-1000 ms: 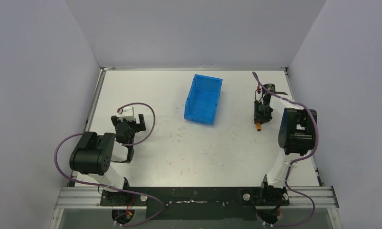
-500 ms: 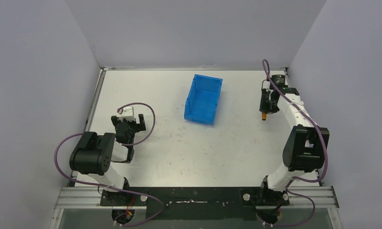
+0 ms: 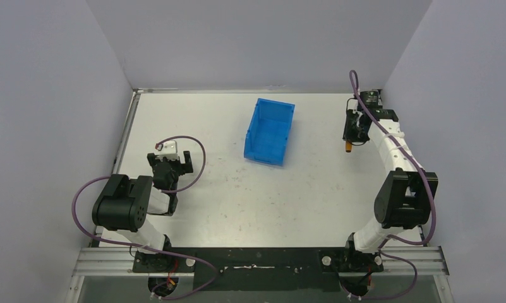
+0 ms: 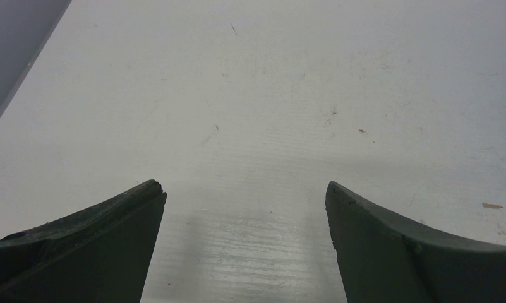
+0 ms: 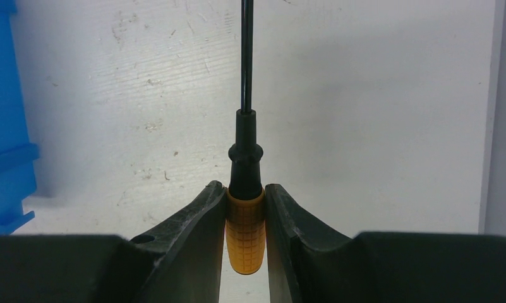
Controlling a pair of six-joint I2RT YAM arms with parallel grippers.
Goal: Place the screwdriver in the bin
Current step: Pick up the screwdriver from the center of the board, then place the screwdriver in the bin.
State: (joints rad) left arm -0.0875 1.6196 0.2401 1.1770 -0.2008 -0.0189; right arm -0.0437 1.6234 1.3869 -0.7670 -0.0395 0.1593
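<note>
Here the bin (image 3: 263,153) stands mid-counter (image 3: 301,202), well left of the screwdriver (image 5: 245,222). The right tool (image 5: 245,189) is clamped tight on its orange handle near the far right corner, arm stretched forward. The left tool (image 4: 244,189) gapes wide, holding nothing, arm folded.

The screwdriver (image 5: 245,151), with its short ribbed orange handle and thin black shaft, is pinched at the handle between the jaws of the right gripper (image 5: 245,189). It is well apart from the bin (image 3: 263,153), at its 3 o'clock. The blue bin stands upright on the tabletop, its long axis running roughly 12 to 6 o'clock.
</note>
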